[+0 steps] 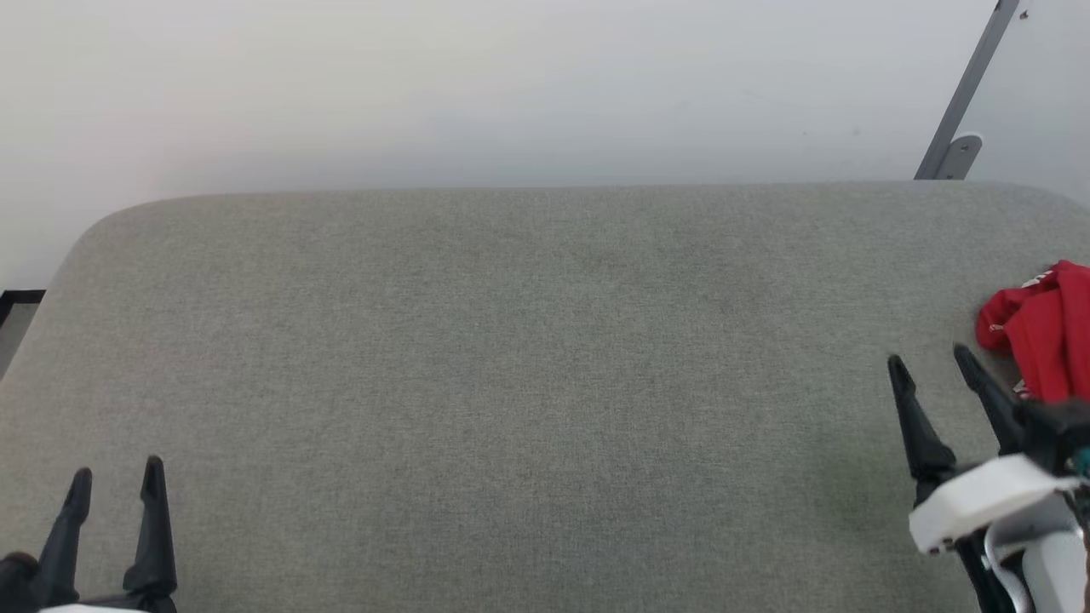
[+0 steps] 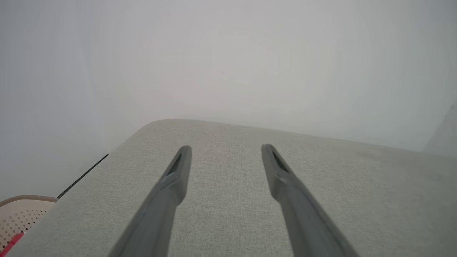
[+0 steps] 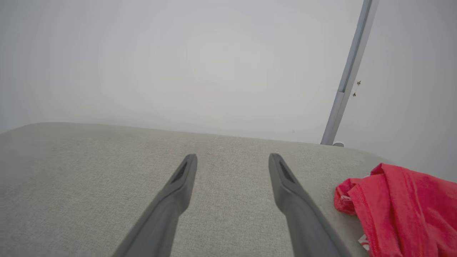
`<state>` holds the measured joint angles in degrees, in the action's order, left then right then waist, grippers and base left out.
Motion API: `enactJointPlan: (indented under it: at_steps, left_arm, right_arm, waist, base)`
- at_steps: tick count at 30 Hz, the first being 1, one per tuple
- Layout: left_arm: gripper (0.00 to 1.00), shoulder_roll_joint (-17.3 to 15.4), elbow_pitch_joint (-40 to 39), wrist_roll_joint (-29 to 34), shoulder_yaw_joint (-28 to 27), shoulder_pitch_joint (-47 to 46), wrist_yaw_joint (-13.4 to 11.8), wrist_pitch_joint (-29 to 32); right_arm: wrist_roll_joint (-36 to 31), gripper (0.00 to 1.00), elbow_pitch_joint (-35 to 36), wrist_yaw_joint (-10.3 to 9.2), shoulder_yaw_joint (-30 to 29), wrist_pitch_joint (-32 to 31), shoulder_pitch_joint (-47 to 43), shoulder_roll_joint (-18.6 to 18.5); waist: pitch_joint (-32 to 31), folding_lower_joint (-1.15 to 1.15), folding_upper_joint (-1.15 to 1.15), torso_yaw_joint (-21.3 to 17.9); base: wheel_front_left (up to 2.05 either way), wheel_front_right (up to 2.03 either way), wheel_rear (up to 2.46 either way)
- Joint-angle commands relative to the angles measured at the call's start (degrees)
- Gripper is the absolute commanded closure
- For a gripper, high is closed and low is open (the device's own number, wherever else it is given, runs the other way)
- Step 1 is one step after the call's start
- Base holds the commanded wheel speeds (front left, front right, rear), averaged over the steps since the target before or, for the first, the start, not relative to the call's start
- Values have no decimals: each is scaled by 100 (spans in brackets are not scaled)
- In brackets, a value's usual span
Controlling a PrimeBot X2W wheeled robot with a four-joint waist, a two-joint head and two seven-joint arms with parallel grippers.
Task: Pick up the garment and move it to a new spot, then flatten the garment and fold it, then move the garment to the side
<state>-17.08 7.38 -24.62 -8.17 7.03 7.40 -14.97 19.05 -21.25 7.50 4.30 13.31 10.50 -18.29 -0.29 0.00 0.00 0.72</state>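
Garment (image 1: 1043,328) sits bunched at the right edge of the bench (image 1: 511,340), toward the far right corner. The head view's frame cuts it off, so its full extent is unknown. Mostly red folds, with small white bits peeking out at top and bottom; sleeves and stripes can't be made out.

Right hand (image 1: 929,358): fingers spread wide, holding nothing, just beside the garment on its inner side. Its outer finger overlaps the cloth's lower part in the head view, and I can't tell if it touches. The right wrist view shows a gap at the tip.

Left hand (image 1: 117,470): wide apart, holding nothing, over the near left corner, well apart from the garment. Its base is cut off.

Grey pole (image 1: 966,94) rises behind the far right corner, top out of frame. Left wrist view: pale perforated basket (image 2: 18,214) off the bench's left edge, mostly cropped, with something pinkish in it that I can't identify.
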Motion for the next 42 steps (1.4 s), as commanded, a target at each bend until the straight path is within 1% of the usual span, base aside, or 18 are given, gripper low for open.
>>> enactJointPlan:
  at_steps: [1,13,24,42]
  left_arm:
    - [0,-15,-20,-23,2,61,8,-28]
    - [0,-77,-28,-159,144,273,8,-28]
    - [0,-166,58,-201,338,132,8,-28]
    - [0,-135,25,-140,414,72,8,-28]
  right_arm:
    - [-1,0,43,-3,-38,59,-74,26]
    - [-143,0,723,-3,-456,192,-979,493]
    - [-222,0,1127,-3,-698,191,-1354,845]
    - [-296,0,1205,-2,-641,192,-1388,893]
  waist:
    - [-10,0,0,4]
    - [-83,0,0,-14]
    - [-80,0,0,-74]
    - [-62,0,0,-126]
  base:
    - [0,0,0]
    - [0,0,0]
    - [0,0,0]
    - [0,0,0]
